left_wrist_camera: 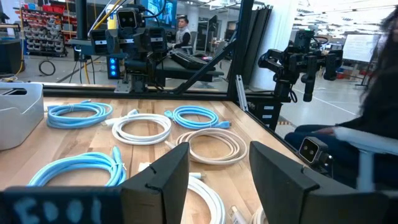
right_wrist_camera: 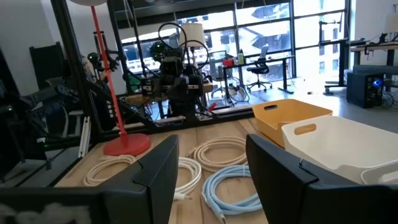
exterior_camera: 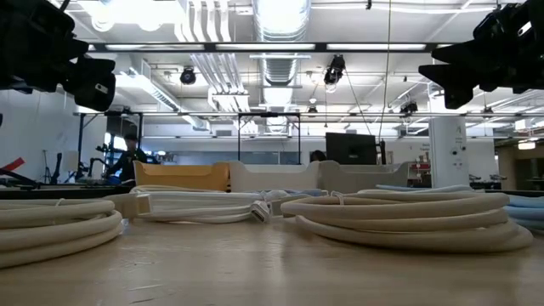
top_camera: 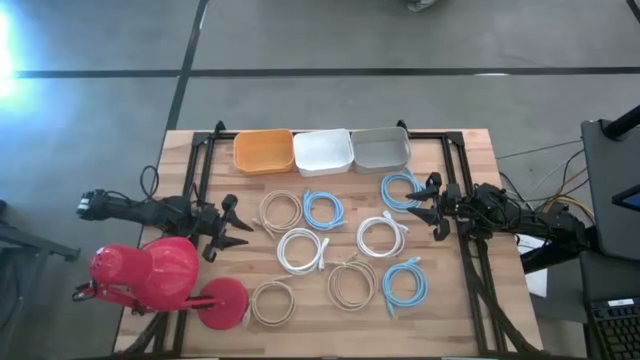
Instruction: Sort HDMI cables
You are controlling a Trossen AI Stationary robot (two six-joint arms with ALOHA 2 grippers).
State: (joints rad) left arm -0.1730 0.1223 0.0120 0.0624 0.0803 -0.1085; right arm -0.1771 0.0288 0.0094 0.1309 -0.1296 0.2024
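The red lamp [top_camera: 160,280] covers part of the table's [top_camera: 450,310] corner. In the low view both arms are cut off at the top, and the blue cable [exterior_camera: 523,208] runs off the side edge.

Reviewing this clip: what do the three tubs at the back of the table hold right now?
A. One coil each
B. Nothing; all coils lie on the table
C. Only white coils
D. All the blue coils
B: the orange tub, white tub and grey tub show bare insides, and the coiled cables, such as the white one, lie on the wood.
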